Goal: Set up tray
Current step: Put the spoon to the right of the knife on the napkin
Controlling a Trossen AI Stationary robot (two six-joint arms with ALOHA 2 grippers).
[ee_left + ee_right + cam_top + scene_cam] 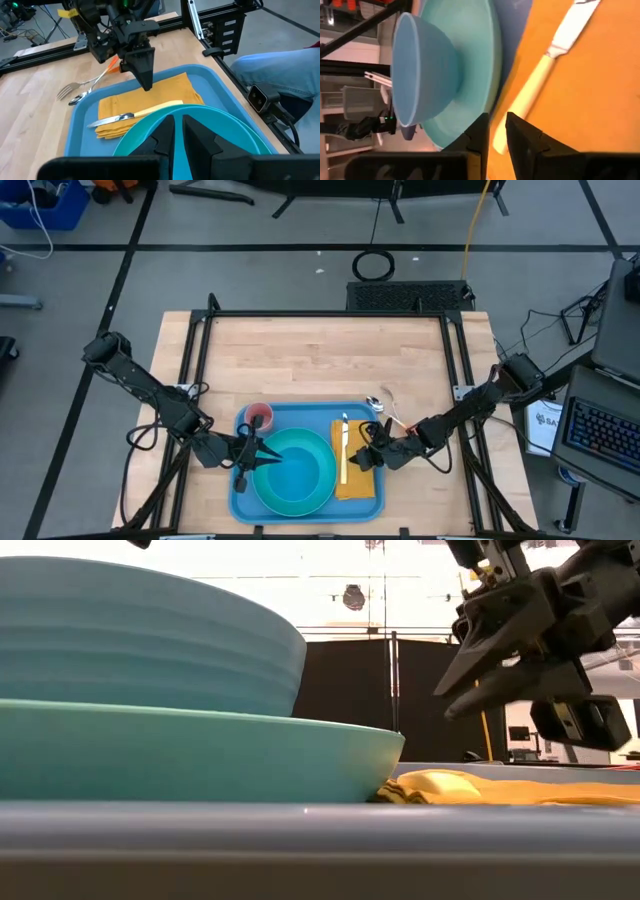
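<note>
The blue tray (240, 502) lies at the table's near edge. On it sits a cyan plate (200, 755) with a blue bowl (427, 65) standing on the plate. Right of them, a yellow napkin (150, 100) lies flat with a cream-handled knife (135, 114) across it. My left gripper (252, 456) is at the bowl's left side, with its shut fingers (167, 135) well above the rim. My right gripper (445, 705) is shut, points down and hovers just above the napkin, right of the knife. My left gripper's fingers lie side by side above the bowl's left rim (220, 117). They do not touch it. The bowl stands upright on the plate.
A pink cup (260, 417) stands in the tray's far left corner. A fork and a spoon (80, 90) lie on the wood just beyond the tray's far right corner. Black frame rails run along the table's sides. A person's leg (280, 70) shows beyond the near edge.
</note>
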